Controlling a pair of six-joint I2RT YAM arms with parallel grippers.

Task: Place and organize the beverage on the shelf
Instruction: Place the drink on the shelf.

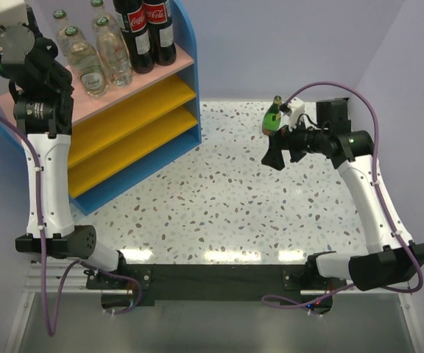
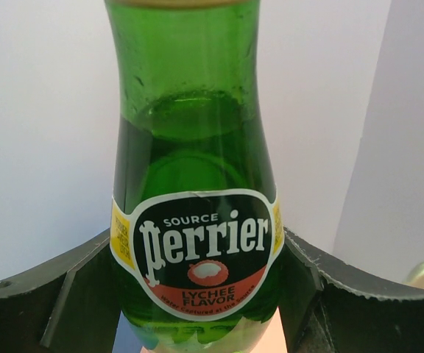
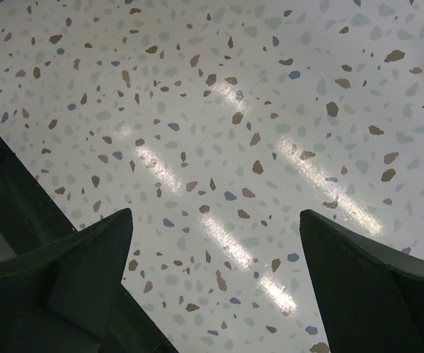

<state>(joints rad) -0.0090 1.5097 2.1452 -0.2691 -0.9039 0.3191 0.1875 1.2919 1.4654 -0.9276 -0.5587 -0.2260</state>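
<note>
Left claw (image 2: 197,309) is clenched on the Perrier bottle (image 2: 193,147), one pad on either side of its belly at label height. The bottle is upright, so you can set it down on its base. It sits at the 10 o'clock corner by the shelf (image 1: 185,37). A pink patch beneath suggests the pink top board (image 1: 160,73), but I cannot tell whether the base touches it. Clear green-capped bottles (image 1: 87,62) and cola bottles (image 1: 146,33) stand there, grouped by kind.

Right claw (image 3: 216,279) is released, wide over bare table (image 3: 197,110). The second green bottle (image 1: 274,118) stands at 1 o'clock beside that wrist and is probably your next pick.
</note>
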